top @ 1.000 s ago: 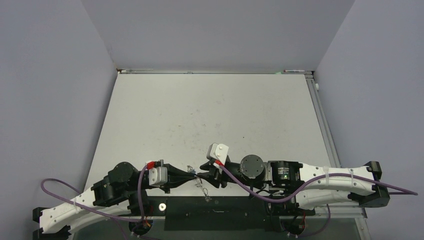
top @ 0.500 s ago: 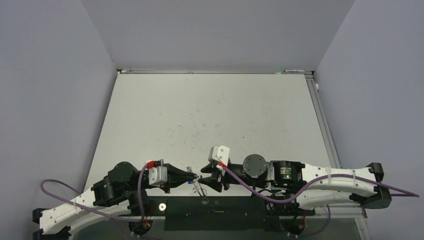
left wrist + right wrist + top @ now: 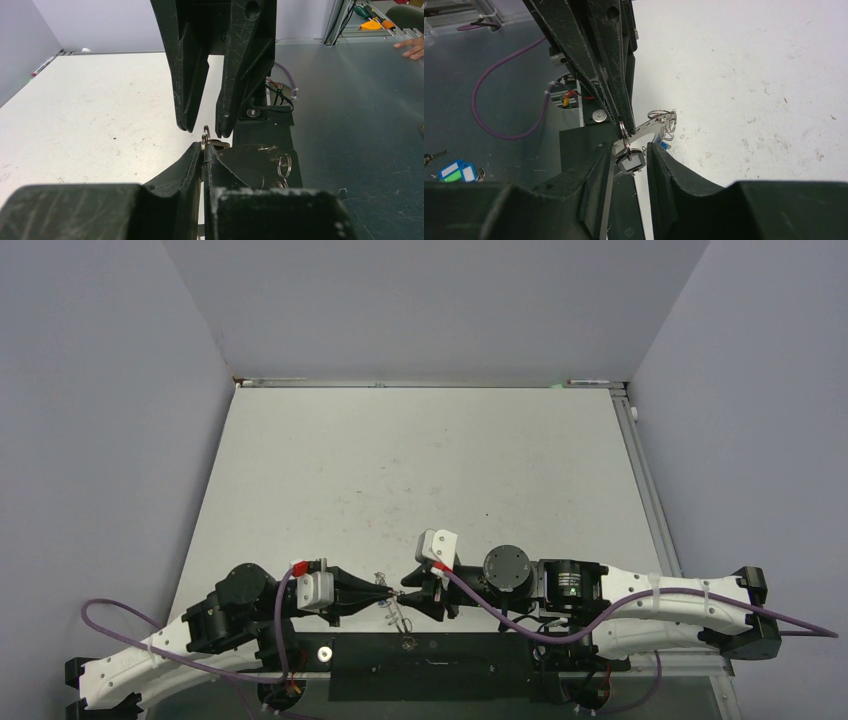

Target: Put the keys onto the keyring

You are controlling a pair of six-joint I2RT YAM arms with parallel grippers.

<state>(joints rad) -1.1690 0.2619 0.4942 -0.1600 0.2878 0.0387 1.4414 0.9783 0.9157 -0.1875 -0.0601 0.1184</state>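
In the right wrist view the dark key (image 3: 630, 161), a small tag with a pale face, hangs from a silver loop (image 3: 624, 131). My left gripper (image 3: 203, 146) is shut on that loop, its fingers (image 3: 616, 95) reaching in level from the left. My right gripper (image 3: 631, 147) is open, one finger on each side of the dark key with a gap on both sides. Behind the key lies the keyring (image 3: 650, 127), flat grey metal fringed with wire loops (image 3: 665, 118). The blue key (image 3: 664, 145) peeks out beside it. From above, both grippers meet tip to tip (image 3: 395, 595) at the table's near edge.
The white table (image 3: 420, 470) stretches away behind the grippers. A black mounting plate (image 3: 430, 665) lies below the near edge. Blue and green tags (image 3: 456, 170) lie off the table at the lower left of the right wrist view. Silver rings (image 3: 284, 165) hang above the dark plate.
My right gripper has barely moved, and its tips still meet the left gripper's tips. The left arm has stayed put.
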